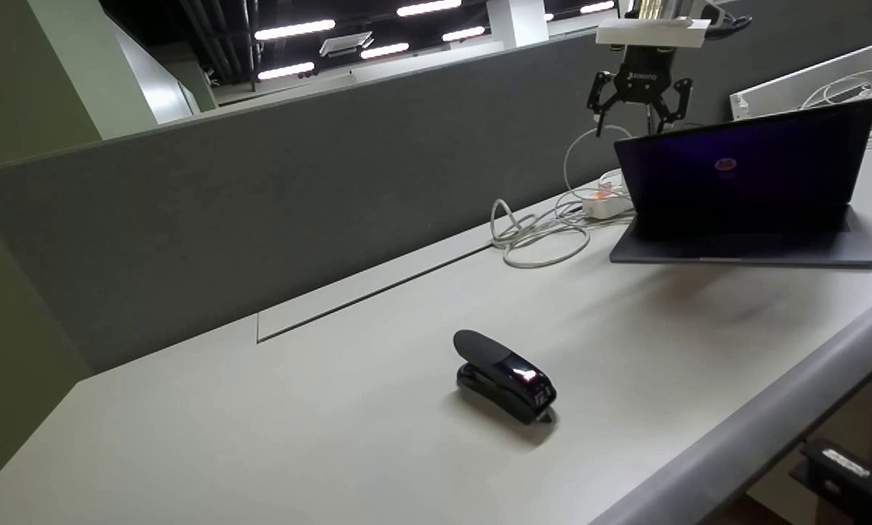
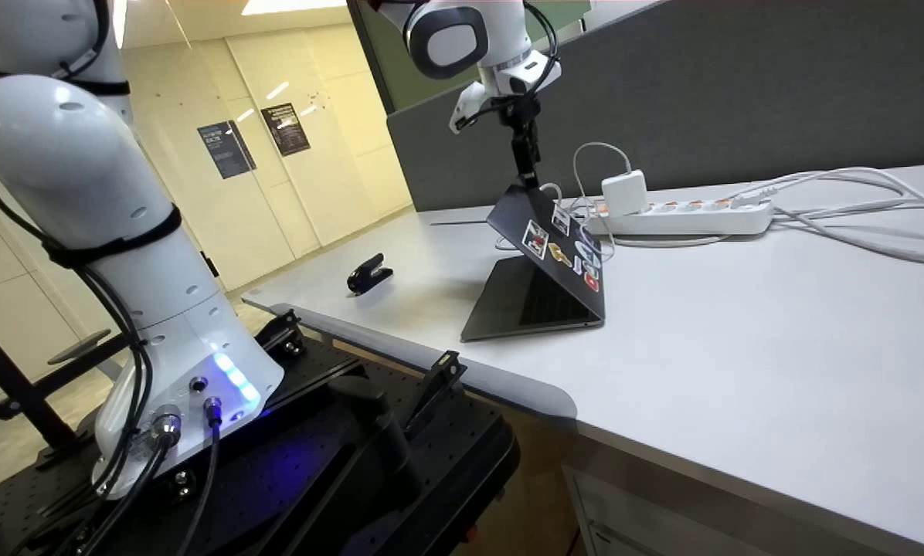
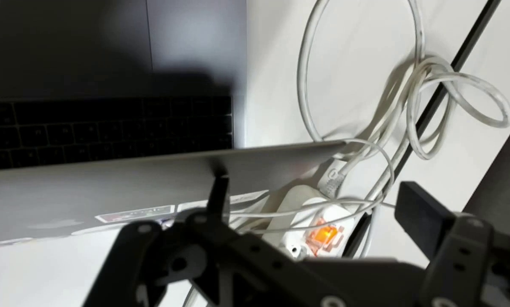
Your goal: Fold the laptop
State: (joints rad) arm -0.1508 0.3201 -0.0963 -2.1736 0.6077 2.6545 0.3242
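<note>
Guessing a push, we log the black two-fingered hand spread behind the top of the sticker-covered grey lid, contact unclear, apparently so one finger can tip it down, grey metal laptop half-folded on flat white surface.

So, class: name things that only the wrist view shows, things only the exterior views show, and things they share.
Only the wrist view: markings on single keys, and the line edging the touchpad.

Only the exterior views: a black stapler, in both; the screen and the robot's base, each in an exterior view.

Shared: the open laptop, the power strip, white cables and the jaws, parted in the wrist view.
</note>
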